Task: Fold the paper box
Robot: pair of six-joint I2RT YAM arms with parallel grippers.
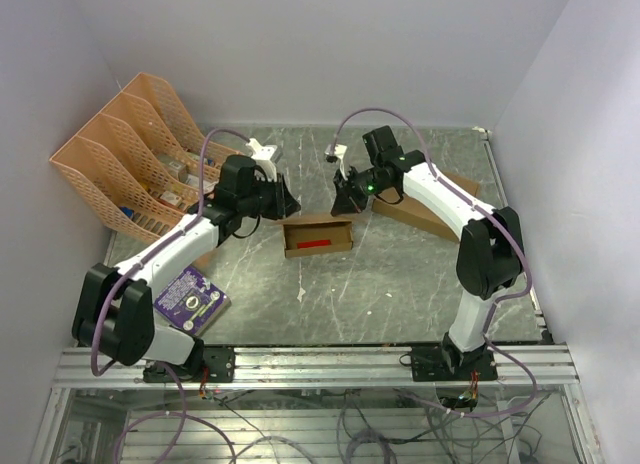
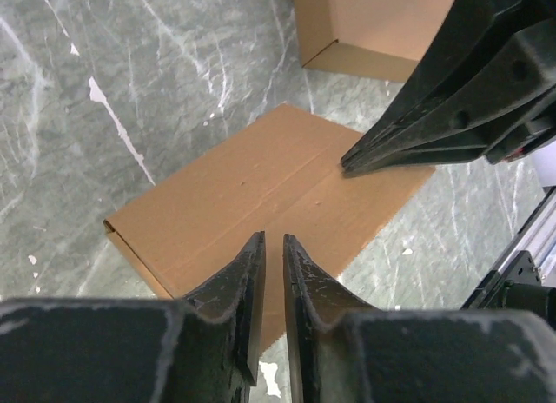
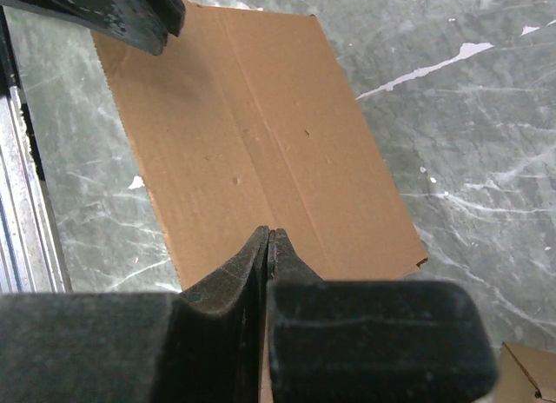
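The paper box (image 1: 318,236) lies at the middle of the table, small, brown and rectangular, with a red strip inside it. In the wrist views it is a flat brown panel (image 2: 261,186) (image 3: 252,151) with a crease down its length. My left gripper (image 1: 285,199) hovers at its far left end; its jaws (image 2: 273,236) stand a narrow gap apart with nothing between them. My right gripper (image 1: 345,199) is at the far right end, its fingers (image 3: 271,232) pressed together. The right fingertips (image 2: 347,164) touch or nearly touch the panel.
A larger brown cardboard box (image 1: 425,209) (image 2: 373,29) lies under the right arm. Orange file racks (image 1: 130,154) stand at the back left. A purple booklet (image 1: 188,299) lies by the left arm's base. An aluminium rail (image 1: 320,364) runs along the near edge.
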